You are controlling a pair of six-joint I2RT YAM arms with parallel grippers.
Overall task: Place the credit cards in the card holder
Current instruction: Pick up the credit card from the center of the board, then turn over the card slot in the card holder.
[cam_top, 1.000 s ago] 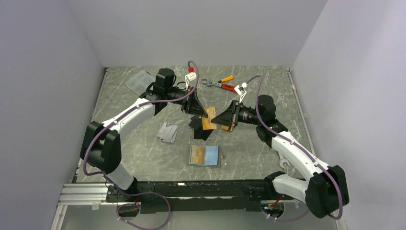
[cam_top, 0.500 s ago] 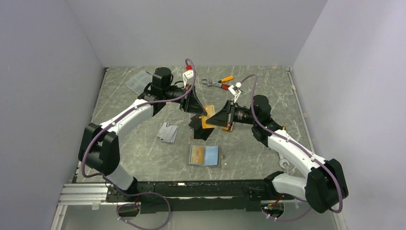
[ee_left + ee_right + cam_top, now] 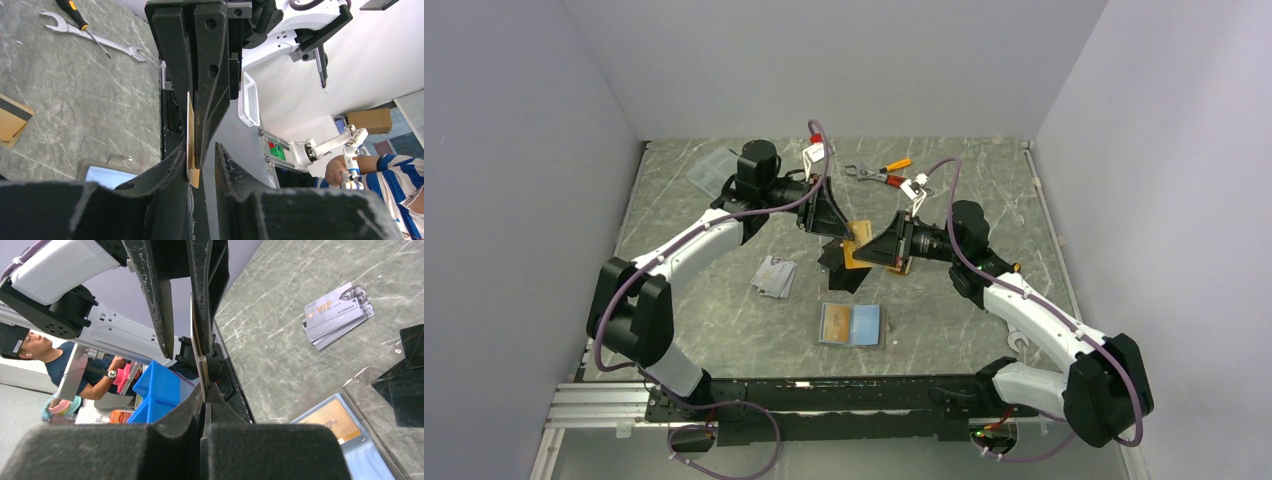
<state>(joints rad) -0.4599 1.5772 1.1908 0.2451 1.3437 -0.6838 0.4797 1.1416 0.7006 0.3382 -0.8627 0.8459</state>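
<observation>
Right fingers (image 3: 170,450) pinch orange card (image 3: 856,253), left fingers (image 3: 160,192) parted; card holder (image 3: 871,322) seemingly holds one.

Grey marbled bench (image 3: 724,330). Clear plastic compartment box (image 3: 714,168) in far L corner. Orange-handled pliers (image 3: 882,173) at back, approx centre. Silver wrench (image 3: 120,46) lies flat on bench.

Orange-gold card (image 3: 855,258), grey-veined table (image 3: 724,320)

The grey marbled table (image 3: 724,320) before me carries the open card holder (image 3: 852,325) nearest, silver cards (image 3: 774,277) beside black cards (image 3: 842,272) mid-table, and pliers (image 3: 879,175) and a clear box (image 3: 712,170) at the back.
</observation>
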